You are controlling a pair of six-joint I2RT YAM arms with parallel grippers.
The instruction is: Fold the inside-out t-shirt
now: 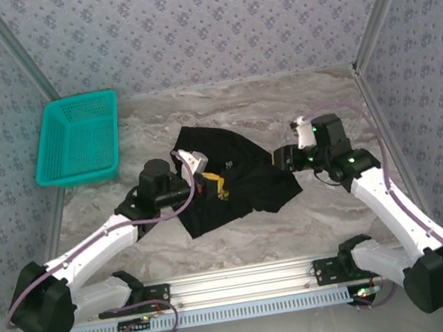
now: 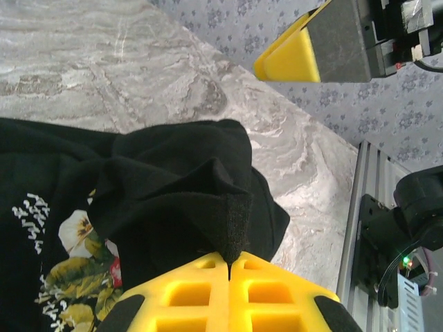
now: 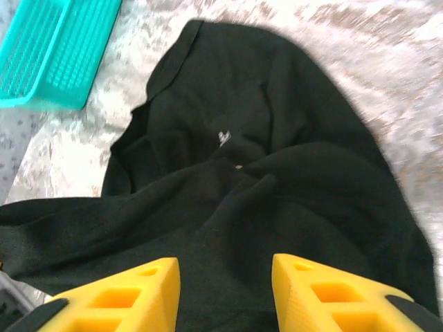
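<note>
Well, the t-shirt point(image 1: 235, 172) lies bunched in the middle of the table point(image 1: 295, 96); the left gripper point(image 2: 228, 261) is clamped on just a small peak of it, so a pull could make it slip out; the right gripper point(image 3: 223, 268) hangs with jaws apart over its right edge, maybe touching.
</note>
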